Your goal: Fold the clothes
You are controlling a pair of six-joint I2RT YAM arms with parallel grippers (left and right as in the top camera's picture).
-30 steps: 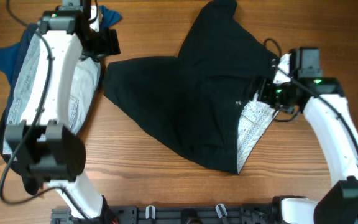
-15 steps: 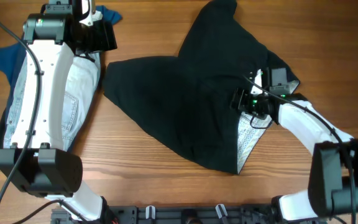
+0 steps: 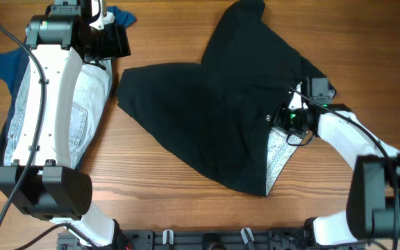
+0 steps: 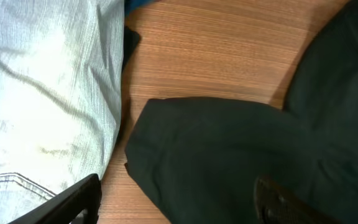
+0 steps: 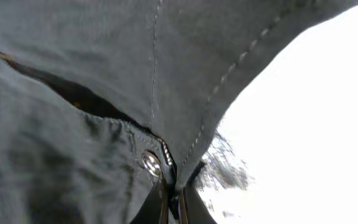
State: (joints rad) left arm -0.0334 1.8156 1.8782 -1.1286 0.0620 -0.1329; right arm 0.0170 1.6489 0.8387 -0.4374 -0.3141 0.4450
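Overhead: the large black shorts [image 3: 214, 118] lie spread across the middle and right of the brown wooden table [image 3: 151, 180]. Their pale grey-white patterned waistband lining [image 3: 278, 149] is turned out at the right edge, and a small pale button [image 3: 267, 117] sits just beside it. The left arm's white links cover much of the light-blue denim shorts [image 3: 92, 97] at the left, and only scraps of a blue top [image 3: 9, 62] show from under them. The right gripper [image 3: 288, 118] is too small and dark here to read its jaws. It has drawn a little to the right since half a second ago. The left arm has not moved in that time. It reaches up the left side, with the left gripper [image 3: 113, 43] near the far edge. The right arm bends in from the right, wrist low over the waistband.

Left wrist: only the tips of the left gripper [image 4: 179, 205] show at the bottom edge, spread wide with nothing clasped. Below lie the black shorts [image 4: 229, 155] and denim shorts [image 4: 42, 93], with bare table [image 4: 216, 50] between them.

Right wrist: the right gripper [image 5: 173, 208] is pinched tight on a seam of the black shorts [image 5: 73, 74] beside a metal snap [image 5: 150, 162]. The right of the frame is blown out white.
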